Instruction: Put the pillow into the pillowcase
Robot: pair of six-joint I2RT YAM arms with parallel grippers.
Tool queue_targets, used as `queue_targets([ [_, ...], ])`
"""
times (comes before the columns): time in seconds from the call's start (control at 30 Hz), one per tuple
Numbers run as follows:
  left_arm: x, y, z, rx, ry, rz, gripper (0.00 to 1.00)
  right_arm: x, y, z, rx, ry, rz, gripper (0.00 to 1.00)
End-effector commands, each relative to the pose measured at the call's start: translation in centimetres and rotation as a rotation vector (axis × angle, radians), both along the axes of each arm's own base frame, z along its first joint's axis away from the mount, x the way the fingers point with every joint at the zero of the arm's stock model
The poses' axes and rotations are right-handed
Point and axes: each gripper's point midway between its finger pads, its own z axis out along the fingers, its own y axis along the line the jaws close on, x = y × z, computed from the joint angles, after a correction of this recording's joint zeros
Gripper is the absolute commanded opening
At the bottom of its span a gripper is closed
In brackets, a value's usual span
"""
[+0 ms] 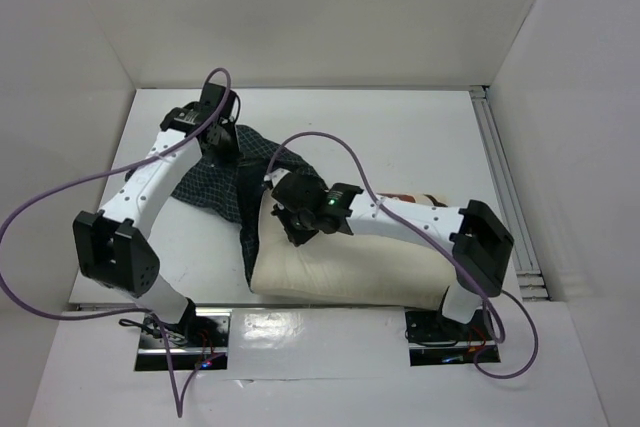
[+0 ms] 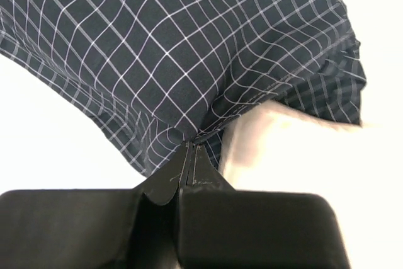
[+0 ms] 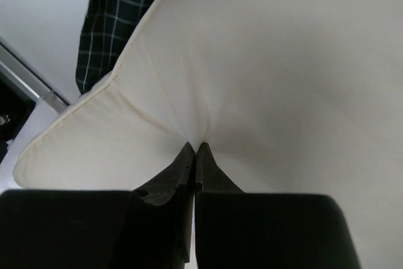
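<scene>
Your left gripper (image 2: 192,148) is clenched on a fold of the pillowcase (image 2: 176,48) at the far left of the worktop (image 1: 420,137), your right gripper (image 3: 195,149) pinches the pillow (image 3: 271,61) lying along the near edge, and the pillow's left end is bare, outside the cloth.

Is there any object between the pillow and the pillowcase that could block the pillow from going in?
Nothing visible stands between them. The pillow lies against the pillowcase. The right gripper pinches the pillow, the left gripper the pillowcase. Whether the opening faces the pillow cannot be seen.
</scene>
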Motion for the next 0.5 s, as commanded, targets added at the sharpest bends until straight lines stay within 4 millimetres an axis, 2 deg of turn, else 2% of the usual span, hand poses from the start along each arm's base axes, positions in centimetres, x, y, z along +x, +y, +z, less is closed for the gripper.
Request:
queue_targets([
  [0.0, -1.6, -0.1, 2.0, -0.037, -0.045, -0.036, 0.0, 2.6, 3.8, 4.1, 0.119, -0.105, 0.006, 0.0],
  [0.03, -2.0, -0.2, 1.9, -0.047, -0.04, -0.042, 0.0, 3.2, 4.5, 4.4, 0.122, -0.117, -0.003, 0.0],
  [0.07, -2.5, -0.1, 2.3, -0.05, -0.054, -0.042, 0.0, 3.8, 4.5, 4.5, 0.119, -0.117, -0.013, 0.0],
  [0.17, -3.6, 0.2, 1.1, -0.042, -0.023, -0.042, 0.0, 5.4, 4.5, 5.4, 0.136, -0.136, -0.058, 0.0],
  [0.2, -3.8, 0.3, 1.2, -0.039, -0.027, -0.05, 0.0, 5.9, 4.3, 5.0, 0.127, -0.132, -0.069, 0.0],
  [0.37, -4.5, 0.4, 0.0, -0.034, 0.008, -0.064, 0.0, 8.0, 4.0, 6.5, 0.185, -0.119, -0.132, 0.0],
  [0.47, -4.6, 0.4, 0.3, -0.036, -0.001, -0.064, 0.0, 9.3, 4.4, 7.3, 0.214, -0.113, -0.137, 0.0],
])
